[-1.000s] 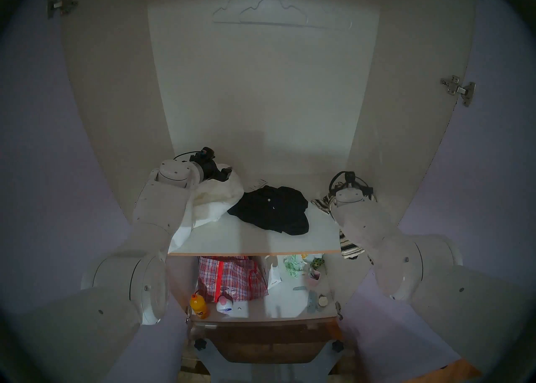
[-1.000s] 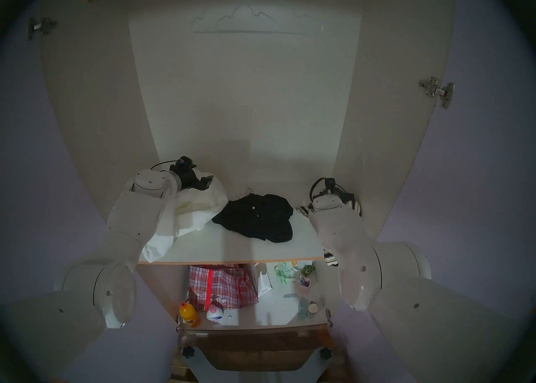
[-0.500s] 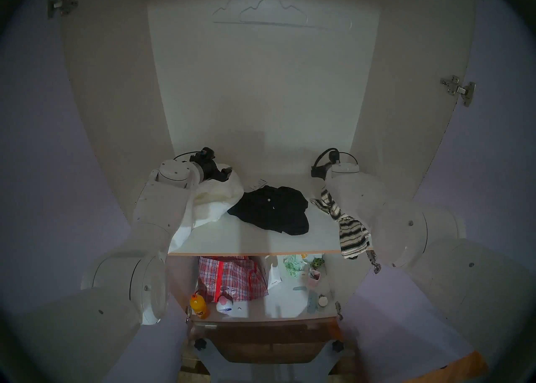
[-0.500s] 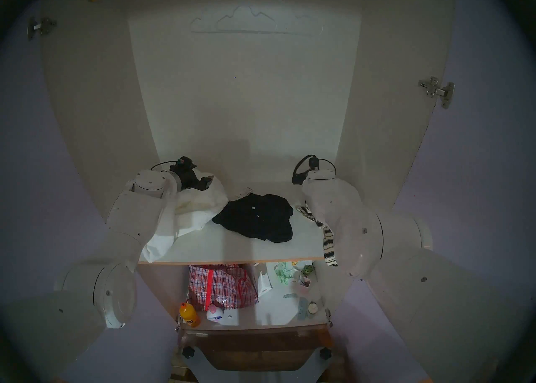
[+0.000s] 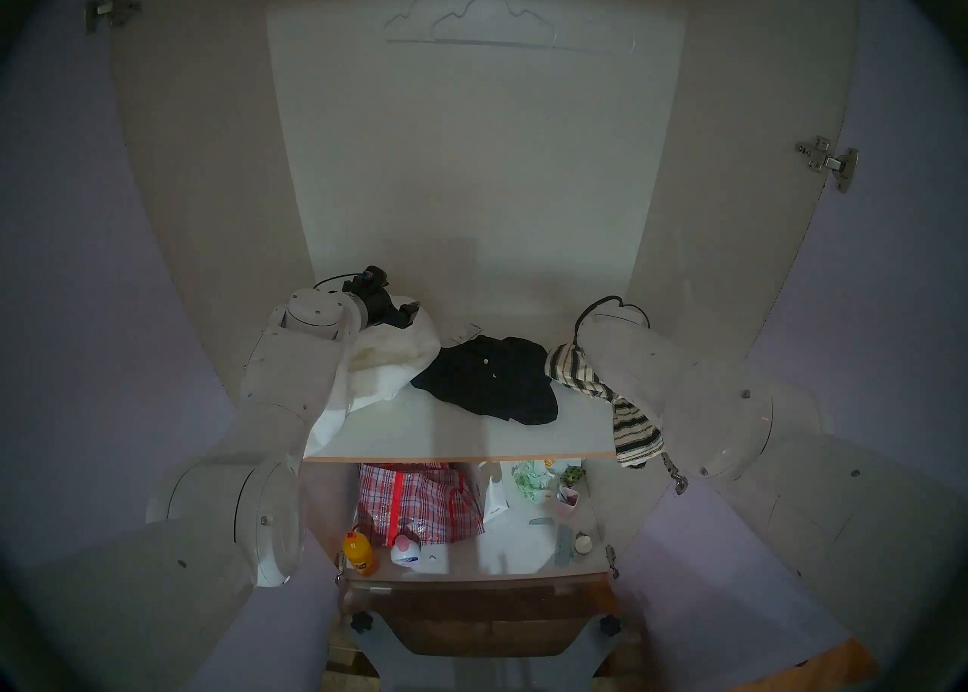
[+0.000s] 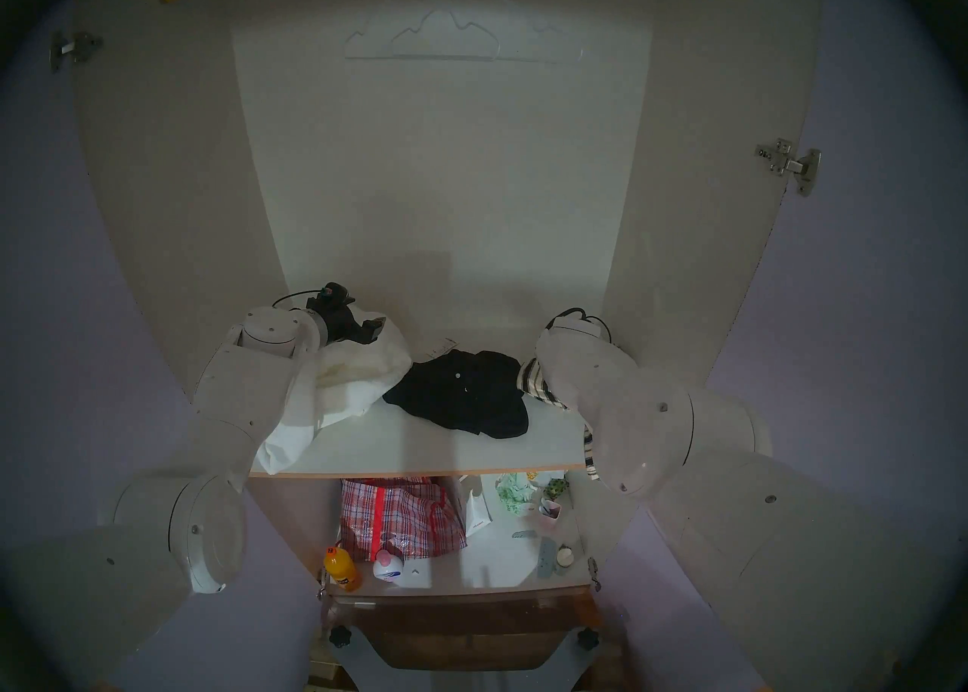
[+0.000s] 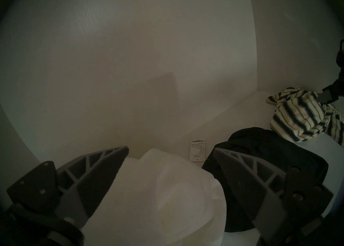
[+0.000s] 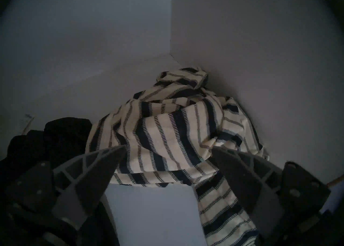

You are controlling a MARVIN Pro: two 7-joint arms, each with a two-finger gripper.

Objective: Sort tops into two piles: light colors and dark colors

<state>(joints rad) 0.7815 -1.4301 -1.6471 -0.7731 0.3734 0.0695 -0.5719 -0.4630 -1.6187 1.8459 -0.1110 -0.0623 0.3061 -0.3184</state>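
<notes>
In the right wrist view we are holding our right gripper (image 8: 167, 167) wide open, its two fingers (image 8: 96, 173) spread at the bottom corners and clamping nothing; the black-and-cream striped top (image 8: 167, 133) is lying bunched in the frame's middle, just beyond the fingertips, with one end trailing down to the lower right. At the left edge the striped cloth is touching the black top (image 8: 55, 137).

In the left wrist view our left gripper (image 7: 170, 151) is likewise standing wide open and gripping nothing, hovering over the white top (image 7: 167, 193), which is filling the bottom centre. A printed paper tag (image 7: 198, 150) is lying just beyond it.

In the head view the white top (image 5: 387, 366) is sitting at centre left of the white shelf (image 5: 461, 434), the black buttoned top (image 5: 487, 382) in the middle, touching it, and the striped top (image 5: 576, 371) at centre right, draping over the shelf's front edge. Below, a red plaid bag (image 5: 419, 502) is sitting on the lower shelf.
</notes>
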